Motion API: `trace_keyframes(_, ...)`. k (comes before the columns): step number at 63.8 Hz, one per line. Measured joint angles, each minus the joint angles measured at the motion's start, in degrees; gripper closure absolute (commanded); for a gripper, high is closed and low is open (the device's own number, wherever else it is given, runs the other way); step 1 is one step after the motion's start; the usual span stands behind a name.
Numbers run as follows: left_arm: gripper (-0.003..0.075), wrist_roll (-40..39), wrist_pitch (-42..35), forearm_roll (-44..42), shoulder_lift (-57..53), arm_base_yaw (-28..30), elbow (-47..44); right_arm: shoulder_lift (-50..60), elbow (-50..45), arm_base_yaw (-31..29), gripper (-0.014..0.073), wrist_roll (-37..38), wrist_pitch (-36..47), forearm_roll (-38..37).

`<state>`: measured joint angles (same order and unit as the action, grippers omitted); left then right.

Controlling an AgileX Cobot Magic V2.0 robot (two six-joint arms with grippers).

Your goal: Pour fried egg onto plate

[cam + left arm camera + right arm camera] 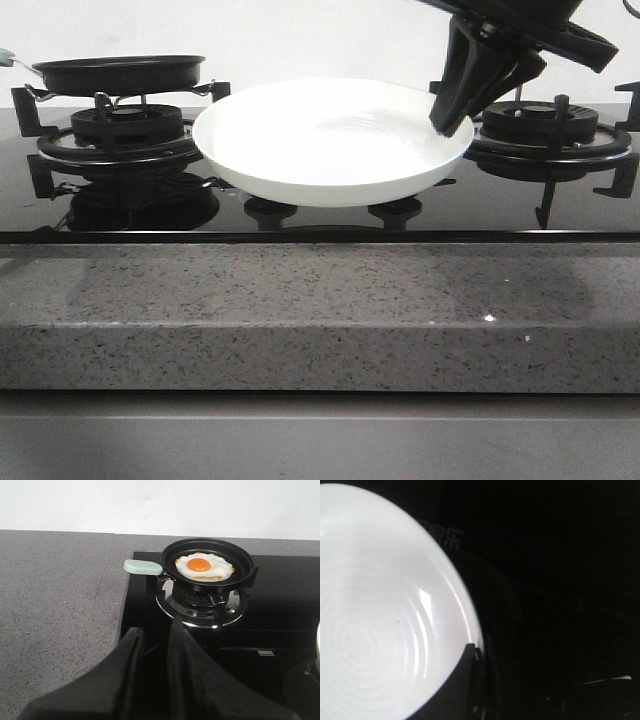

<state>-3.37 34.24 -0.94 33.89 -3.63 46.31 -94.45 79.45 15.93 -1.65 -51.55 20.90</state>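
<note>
While the fried egg (204,567) sits flat in the black frying pan (207,560) on the left burner (202,605), sunny side up with an orange yolk and browned edges, the plate (330,140) is over in the middle of the glass cooktop (500,205), between the two burners and well apart from the pan. So the egg's not on the plate at all. In the front view the right gripper (452,120) comes down from the top right and has the plate's right rim pinched between its fingers; the right wrist view backs that up, with one dark finger (455,690) lying over the white inside of the rim. The plate looks a bit raised and tilted off the glass, though it's hard to be sure. The left gripper (152,645) hangs over the cooktop's near edge, short of the pan, its fingers slightly apart with nothing between them. The pan's pale green handle (143,567) sticks out toward the grey speckled counter (55,605), untouched.
</note>
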Motion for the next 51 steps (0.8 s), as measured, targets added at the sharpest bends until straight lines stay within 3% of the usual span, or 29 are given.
trace_keyframes(12,0.0560,0.00,-1.00,1.74,0.77,0.00,0.00,0.00,0.00,0.00,0.0662,0.00,0.10,0.00)
trace_keyframes(15,0.0506,0.00,-1.00,2.36,1.17,0.00,0.00,0.00,0.00,0.00,0.0662,0.00,0.10,0.00)
trace_keyframes(24,0.0219,0.00,-1.53,3.04,3.41,0.00,0.00,0.00,0.00,0.00,0.0662,0.00,0.10,0.00)
trace_keyframes(29,0.0115,0.00,-1.91,3.04,5.45,0.00,0.50,0.00,0.00,0.00,0.0662,0.00,0.10,0.00)
trace_keyframes(39,0.0101,0.00,0.04,2.92,10.45,0.00,3.08,0.00,0.00,0.00,0.0662,0.00,0.10,0.00)
trace_keyframes(51,0.0101,0.36,7.78,2.31,19.13,0.00,10.28,0.00,0.00,0.00,0.0662,0.00,0.10,0.00)
